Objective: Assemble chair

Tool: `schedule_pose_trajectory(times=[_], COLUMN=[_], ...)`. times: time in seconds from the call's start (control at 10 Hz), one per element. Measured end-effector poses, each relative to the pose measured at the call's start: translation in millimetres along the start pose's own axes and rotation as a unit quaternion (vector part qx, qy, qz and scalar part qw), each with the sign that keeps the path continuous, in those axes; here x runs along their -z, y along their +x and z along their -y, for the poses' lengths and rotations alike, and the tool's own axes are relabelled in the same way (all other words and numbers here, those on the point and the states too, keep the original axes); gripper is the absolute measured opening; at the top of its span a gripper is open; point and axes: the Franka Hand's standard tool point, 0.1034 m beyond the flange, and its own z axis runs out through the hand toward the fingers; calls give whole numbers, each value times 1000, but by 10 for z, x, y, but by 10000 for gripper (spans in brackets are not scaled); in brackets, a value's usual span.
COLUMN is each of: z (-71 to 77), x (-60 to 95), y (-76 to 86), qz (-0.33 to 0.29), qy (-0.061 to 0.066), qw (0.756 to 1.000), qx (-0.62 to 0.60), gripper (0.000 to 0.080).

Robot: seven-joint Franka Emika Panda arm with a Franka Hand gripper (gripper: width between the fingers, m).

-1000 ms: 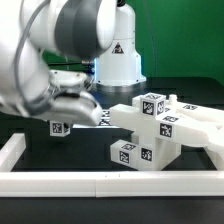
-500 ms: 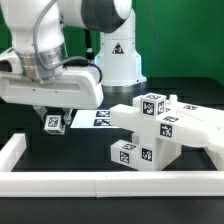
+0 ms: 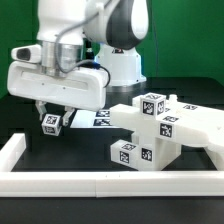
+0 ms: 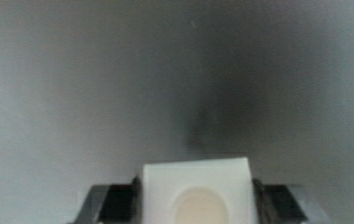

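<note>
Chair (image 3: pixel 160 128) assembly is mid-transfer: a small tagged block (image 3: pixel 51 122) is pinched in the hand (image 3: pixel 52 117) at left of frame, to be carried right and mated there.

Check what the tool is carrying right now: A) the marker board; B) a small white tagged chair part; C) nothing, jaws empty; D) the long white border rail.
B: in the exterior view the tool is shut on a small white tagged chair part, lifted off the table; the wrist view shows the white block between the fingers.
</note>
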Motion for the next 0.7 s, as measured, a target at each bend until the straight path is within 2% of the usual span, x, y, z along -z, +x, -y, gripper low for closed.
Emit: schedule_pose_trajectory(times=[0.1,0.2,0.3,0.4,0.7], z=[14,2,58,44,87], x=[-24,-11,-71,-36,-39], y=[-137,-174,-323,-250,-259], qz=[-4,-25,12,8,11], qy=[2,0,24,28,32], qw=[1000,1000,1000,999,999], qx=[-11,-6,-7,-13,-8], gripper=[282,282,282,282,282])
